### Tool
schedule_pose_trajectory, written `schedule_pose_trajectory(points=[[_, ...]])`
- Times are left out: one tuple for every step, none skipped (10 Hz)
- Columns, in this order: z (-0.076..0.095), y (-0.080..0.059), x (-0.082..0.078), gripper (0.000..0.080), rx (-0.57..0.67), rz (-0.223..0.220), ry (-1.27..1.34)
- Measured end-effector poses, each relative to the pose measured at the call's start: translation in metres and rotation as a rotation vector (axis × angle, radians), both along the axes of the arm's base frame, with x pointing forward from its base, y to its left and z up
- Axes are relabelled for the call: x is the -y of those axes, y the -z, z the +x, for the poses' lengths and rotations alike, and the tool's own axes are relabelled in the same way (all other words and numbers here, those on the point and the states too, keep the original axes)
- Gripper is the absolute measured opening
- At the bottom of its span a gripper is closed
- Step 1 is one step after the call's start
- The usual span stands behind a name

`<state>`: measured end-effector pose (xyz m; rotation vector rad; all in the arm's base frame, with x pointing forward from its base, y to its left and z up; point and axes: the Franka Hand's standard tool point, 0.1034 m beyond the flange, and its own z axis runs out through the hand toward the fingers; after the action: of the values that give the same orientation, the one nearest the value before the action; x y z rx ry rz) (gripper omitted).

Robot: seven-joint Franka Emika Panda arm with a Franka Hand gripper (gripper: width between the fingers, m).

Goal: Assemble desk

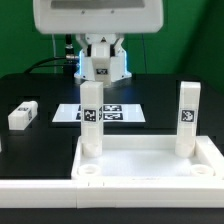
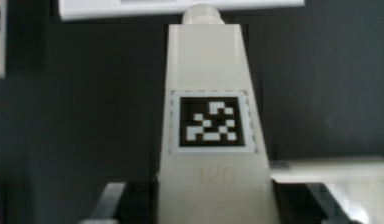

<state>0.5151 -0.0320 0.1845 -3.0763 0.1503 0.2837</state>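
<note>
Claw (image 1: 103,74) over black table (image 1: 50,95), flat white marker board (image 1: 110,120), green backdrop (image 1: 195,50).

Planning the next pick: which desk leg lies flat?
The leg at the exterior view's left, on the table; the other two stand upright.

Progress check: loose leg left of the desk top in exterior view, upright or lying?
Lying down. The loose leg rests on its long side on the table, apart from the desk top.

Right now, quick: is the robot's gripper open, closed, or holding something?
Gripper: holding something. It is closed on a leg, gripping it.
</note>
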Motion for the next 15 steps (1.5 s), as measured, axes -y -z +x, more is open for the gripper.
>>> schedule_pose_trajectory(points=[[0.019, -0.013, -0.001, 0.029, 0.049, -0.008, 0.034], [0.037, -0.017, -0.008, 0.029, 0.126, -0.018, 0.067], [0.039, -0.01, -0.011, 0.029, 0.193, -0.026, 0.07], [0.039, -0.009, -0.011, 0.029, 0.255, -0.031, 0.071], [0.04, -0.009, -0.011, 0.029, 0.303, -0.035, 0.073], [0.046, -0.009, -0.012, 0.029, 0.393, -0.045, 0.072], [0.051, -0.01, -0.021, 0.029, 0.456, -0.058, 0.092], [0.062, -0.009, -0.036, 0.029, 0.52, -0.072, 0.094], [0.075, -0.004, -0.058, 0.029, 0.596, -0.075, 0.106], [0.078, 0.004, -0.079, 0.029, 0.626, -0.07, 0.097], [0.08, 0.007, -0.092, 0.029, 0.661, -0.062, 0.084], [0.081, 0.006, -0.094, 0.029, 0.73, -0.046, 0.093], [0.078, 0.011, -0.095, 0.029, 0.739, -0.042, 0.1], [0.079, 0.011, -0.094, 0.029, 0.73, -0.045, 0.097], [0.078, 0.011, -0.094, 0.029, 0.729, -0.044, 0.102]])
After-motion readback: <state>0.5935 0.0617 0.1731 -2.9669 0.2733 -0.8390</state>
